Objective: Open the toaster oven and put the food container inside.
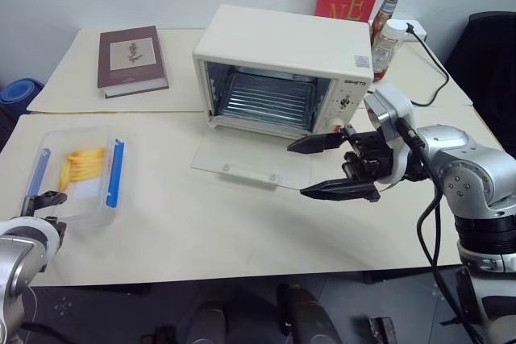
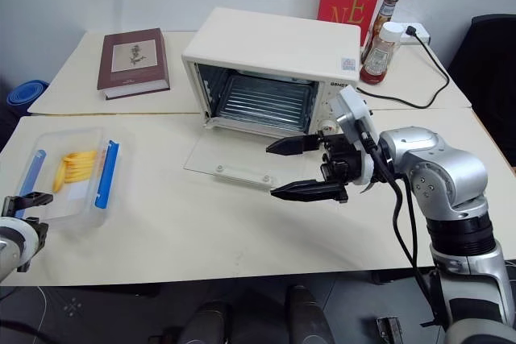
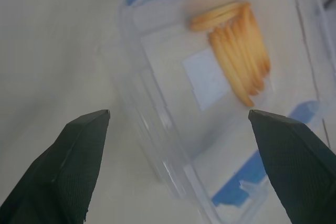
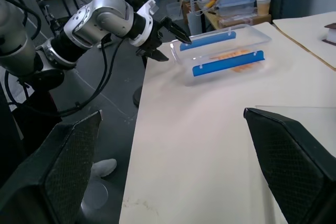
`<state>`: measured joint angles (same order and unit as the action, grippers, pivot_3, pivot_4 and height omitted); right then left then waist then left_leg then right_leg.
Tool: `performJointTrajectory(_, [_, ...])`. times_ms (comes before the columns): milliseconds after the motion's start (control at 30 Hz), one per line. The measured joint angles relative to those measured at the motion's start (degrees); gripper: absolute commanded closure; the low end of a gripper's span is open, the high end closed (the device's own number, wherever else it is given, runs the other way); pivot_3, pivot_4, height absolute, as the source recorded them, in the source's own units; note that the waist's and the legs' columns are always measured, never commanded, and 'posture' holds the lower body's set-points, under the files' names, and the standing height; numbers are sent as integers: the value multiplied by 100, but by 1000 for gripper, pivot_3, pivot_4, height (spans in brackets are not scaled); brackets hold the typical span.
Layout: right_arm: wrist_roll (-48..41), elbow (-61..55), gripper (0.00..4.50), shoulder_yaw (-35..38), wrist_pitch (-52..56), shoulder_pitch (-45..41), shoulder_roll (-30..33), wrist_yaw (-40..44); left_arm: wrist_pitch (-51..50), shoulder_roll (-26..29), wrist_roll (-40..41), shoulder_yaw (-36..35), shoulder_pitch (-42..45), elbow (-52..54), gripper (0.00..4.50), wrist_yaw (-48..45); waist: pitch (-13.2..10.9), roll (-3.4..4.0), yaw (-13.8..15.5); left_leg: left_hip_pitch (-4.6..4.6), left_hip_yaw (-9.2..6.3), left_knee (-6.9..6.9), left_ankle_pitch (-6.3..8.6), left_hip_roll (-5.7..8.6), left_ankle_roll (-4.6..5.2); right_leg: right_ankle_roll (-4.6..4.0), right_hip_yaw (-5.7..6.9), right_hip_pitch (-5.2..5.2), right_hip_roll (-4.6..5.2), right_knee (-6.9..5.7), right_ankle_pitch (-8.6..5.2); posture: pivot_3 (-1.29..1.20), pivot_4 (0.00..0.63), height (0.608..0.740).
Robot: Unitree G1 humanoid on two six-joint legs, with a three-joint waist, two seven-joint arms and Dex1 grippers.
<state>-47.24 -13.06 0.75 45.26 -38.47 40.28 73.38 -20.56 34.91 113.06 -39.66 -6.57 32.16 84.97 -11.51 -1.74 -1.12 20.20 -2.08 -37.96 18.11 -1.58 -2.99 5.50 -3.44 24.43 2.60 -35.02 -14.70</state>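
On the cream table (image 1: 242, 231) the toaster oven (image 1: 282, 66) stands toward the back with its glass door (image 1: 250, 159) folded down flat onto the tabletop and the wire rack (image 1: 266, 98) showing inside. Just in front of the door's right end hovers the right gripper (image 1: 332, 167), pointing left, its two black fingers spread wide with nothing between them. Well apart from the oven, near the table's left front edge, lies the food container (image 1: 76, 175), clear with two blue clips and yellow strips inside. At its near end sits the left gripper (image 4: 168, 40), fingers apart, holding nothing. Behind the container rests a maroon book (image 1: 131, 58); two sauce bottles (image 1: 385, 38) stand right of the oven
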Motion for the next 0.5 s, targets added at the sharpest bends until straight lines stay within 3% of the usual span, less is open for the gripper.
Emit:
performJointTrajectory(100, [-130, -155, 0, 149, 105, 92, 22, -178, -293, 3, 0, 22, 621, -566, 9, 97, 1, -2, 50, 0, 0, 0, 0, 0, -1, -1, 0, 0, -1, 1, 0, 0, 150, 740])
performJointTrajectory(500, [-449, -461, 0, 465, 249, 276, 152, -690, -848, 175, -1, 86, 1220, -1613, 3528, 319, 0, -2, 106, 1, 0, 1, 1, -1, -8, 5, 2, 2, 0, 5, 3, 0, 150, 740])
